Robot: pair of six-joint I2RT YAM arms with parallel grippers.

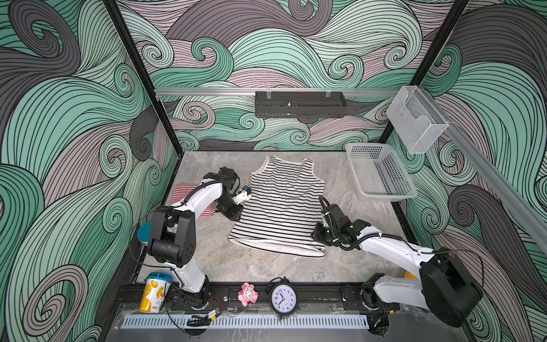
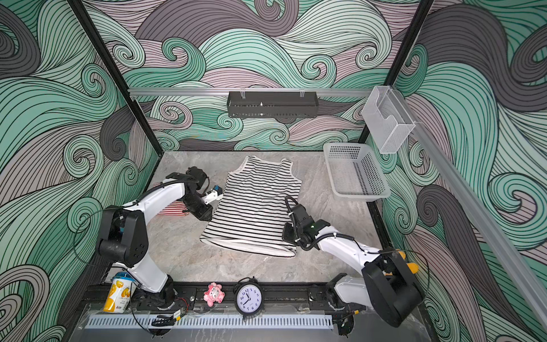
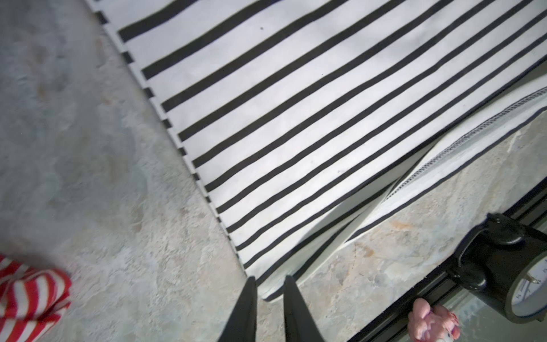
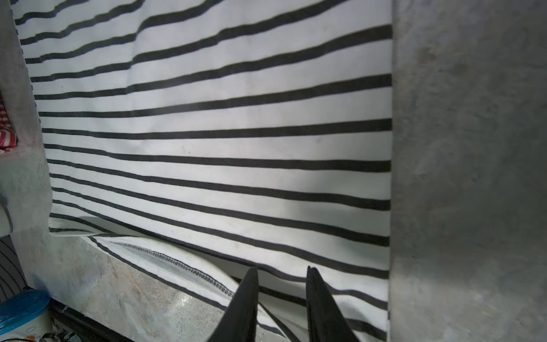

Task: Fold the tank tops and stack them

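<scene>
The left claw [image 3: 270,279] is narrowly parted with nothing between its tips. It sits just beside the left edge of the black-and-white tank top [image 3: 296,118], near the hem corner. The right claw [image 4: 280,271] is also narrowly open and empty, over the hem on the top's right side. That top lies spread flat in the middle of the table [image 1: 266,266], neckline toward the back wall. The red-and-white tank top [image 1: 182,189] lies folded at the left, partly under the left arm. A white basket [image 1: 384,195] sits at back right.

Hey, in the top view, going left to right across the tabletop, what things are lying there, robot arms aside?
First the red-and-white striped tank top, then the black-and-white striped tank top, then the white perforated basket.
</scene>
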